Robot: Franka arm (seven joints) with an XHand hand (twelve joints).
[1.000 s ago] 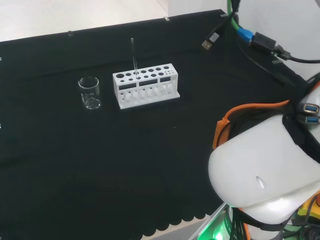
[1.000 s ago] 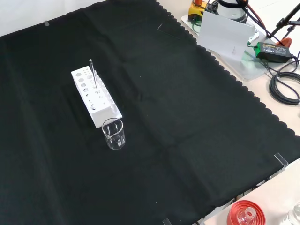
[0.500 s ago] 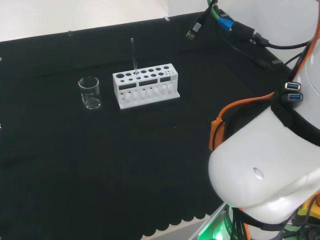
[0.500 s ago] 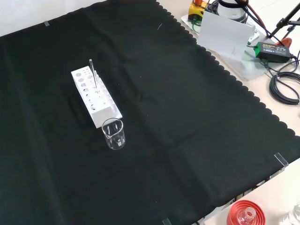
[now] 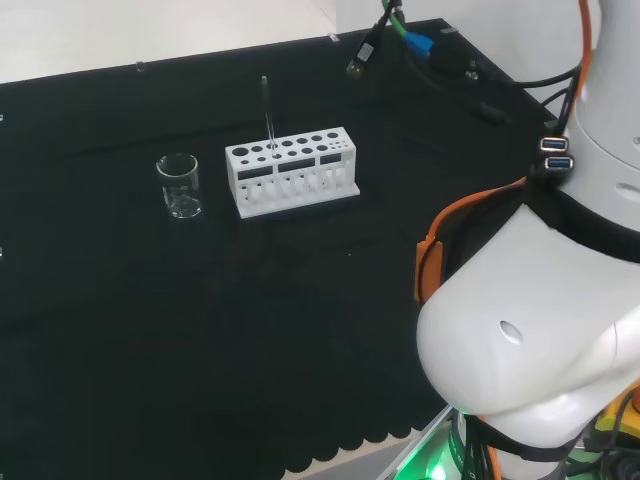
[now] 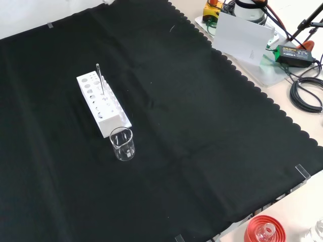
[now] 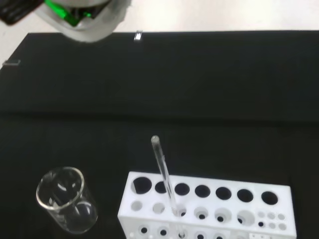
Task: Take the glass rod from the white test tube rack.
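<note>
Glass rod (image 7: 163, 174) stands in rack (image 7: 209, 206) (beaker (image 7: 67, 200) beside).

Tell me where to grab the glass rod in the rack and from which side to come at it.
Pinch the glass rod on its bare upper length, well above the white test tube rack. It stands nearly upright in a hole, so probably come from above and lift along its axis. Approach from the side away from the beaker, which stands apart off one rack end.

Looks like a lab: a white test tube rack (image 6: 103, 103) and a clear beaker (image 6: 122, 143) on a black-clothed bench (image 6: 202, 126), cables (image 6: 306, 93) alongside.
</note>
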